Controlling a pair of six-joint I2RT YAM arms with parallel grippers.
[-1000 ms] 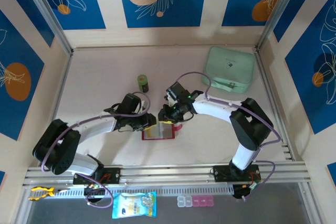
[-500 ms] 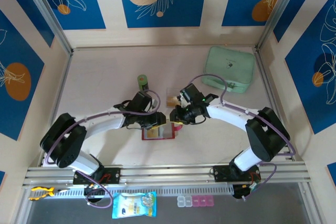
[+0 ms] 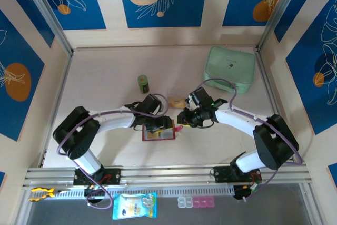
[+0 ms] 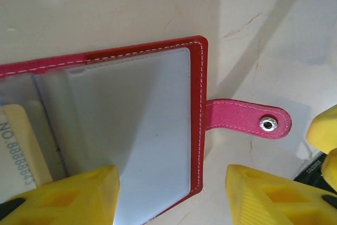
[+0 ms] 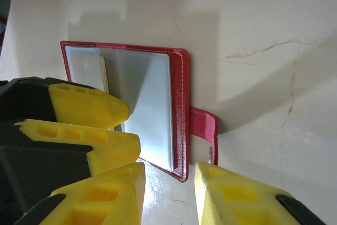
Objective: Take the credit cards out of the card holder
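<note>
Card holder [image 3: 159,133]: open, flat on tabletop [image 3: 105,72], near centre, red closure tab [image 4: 247,120] out to right.
Credit cards [image 4: 20,148]: tan, printed digits, tucked in holder's left sleeve; right sleeve [image 4: 142,130] greyish, clear.
Left jaws: apart, straddling holder's right edge, one yellow finger [image 4: 68,193] over right sleeve.
Right jaws: apart over tab and holder's corner, nothing clamped.
Mint-green pouch [image 3: 230,69]: far right.
Small green cylinder [image 3: 143,83]: far of left arm [image 3: 116,122].

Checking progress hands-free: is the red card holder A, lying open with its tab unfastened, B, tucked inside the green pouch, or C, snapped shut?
A: the card holder lies open on the table, clear sleeves showing, its tab sticking out unsnapped.
</note>
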